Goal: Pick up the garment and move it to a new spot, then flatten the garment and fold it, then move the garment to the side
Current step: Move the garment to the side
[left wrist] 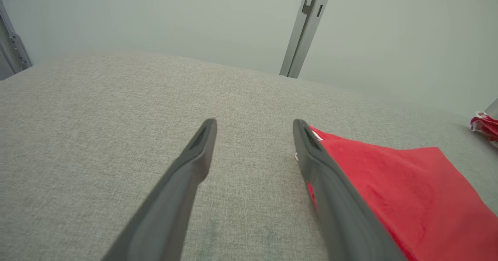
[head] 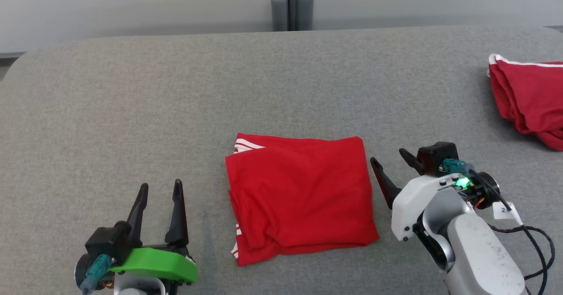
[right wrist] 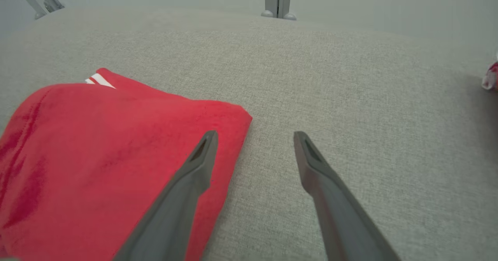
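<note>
Hovering at the lower left of the head view with the left gripper [head: 161,184] spread wide, holding nothing, near the garment's left edge but clear of it. Lying folded at the lower middle on the grey cushion [head: 132,110]: the red garment [head: 301,198], roughly square, white stripes peeking out at its upper-left and lower-left corners, layers bunching slightly along the bottom. Moving just right of it with the right gripper [head: 388,155] equally wide and empty, fingers pointing up and left, one finger crossing over the cloth's right edge in the right wrist view.

Risking, probably, a pinch of only the top layer, so opening the fold while sliding it aside. Dragging over the rough weave, likely rumpling the loose lower-left layers too. Risking also a lopsided pull if lifting from one edge alone.

Offering plenty of open cushion across the left half and along the top. Narrowing on the right: another red garment [head: 530,97] heaped at the upper-right edge, well apart. Rounding off at the upper corners, with grey posts [head: 291,9] standing beyond the top middle.
</note>
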